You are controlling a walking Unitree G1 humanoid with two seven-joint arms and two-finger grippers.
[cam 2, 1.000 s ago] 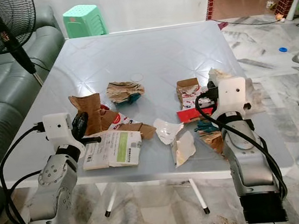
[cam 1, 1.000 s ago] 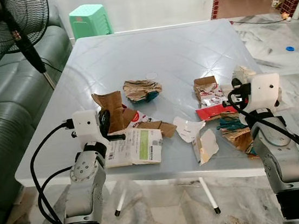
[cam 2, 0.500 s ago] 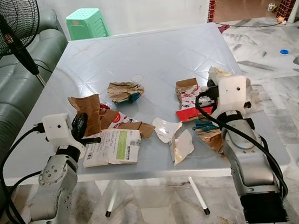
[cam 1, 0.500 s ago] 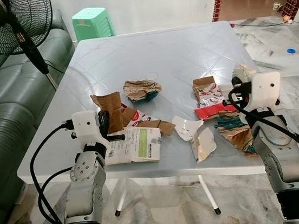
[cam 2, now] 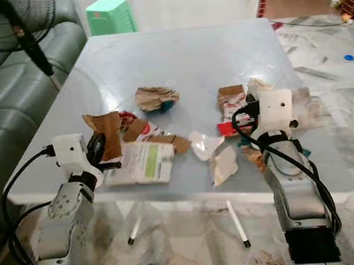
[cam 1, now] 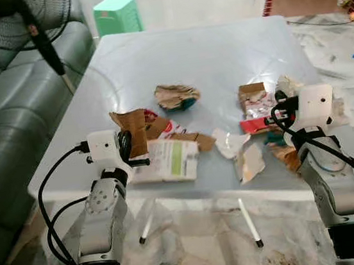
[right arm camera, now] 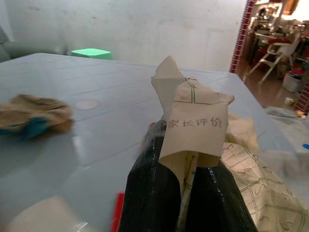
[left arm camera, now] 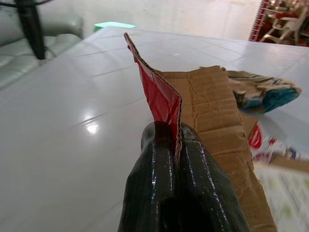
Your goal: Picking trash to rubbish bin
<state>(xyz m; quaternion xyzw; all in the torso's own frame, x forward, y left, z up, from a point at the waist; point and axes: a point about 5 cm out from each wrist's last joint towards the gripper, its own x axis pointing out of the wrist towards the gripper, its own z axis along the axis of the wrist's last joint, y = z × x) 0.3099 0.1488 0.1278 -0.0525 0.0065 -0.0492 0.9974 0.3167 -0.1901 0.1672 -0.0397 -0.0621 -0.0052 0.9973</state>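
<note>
Trash lies scattered over the near half of a pale grey table (cam 1: 193,53): a crumpled brown paper wad with a teal patch (cam 1: 176,96) sits toward the middle, a white and green printed box flattened on its side (cam 1: 167,161) lies at the near left edge, a torn white wrapper (cam 1: 230,144) and a curled beige scrap (cam 1: 250,163) rest nearer the front, and a red and white packet (cam 1: 254,107) lies toward the right. The left gripper (left arm camera: 177,145) hovers at the near left edge, its two black fingers pinched together on a torn piece of brown cardboard with a glossy red face (left arm camera: 164,96) (the sheet stands up on edge between the pads, tilted, the rest of it spreading over the tabletop beside the printed box). The right gripper (right arm camera: 186,169) is at the near right side of the table, its fingers closed on a folded sheet of cream paper printed with a green grid and Chinese characters (right arm camera: 193,125), which rises upright out of the grip while more of the same paper trails below. A dark green sofa (cam 1: 4,95) stands to the left of the table, with the pole of a black standing fan (cam 1: 43,39) just beside it, and a mint green plastic stool (cam 1: 117,14) sits beyond the far edge. The floor below is mottled marble tile (cam 1: 197,246).
</note>
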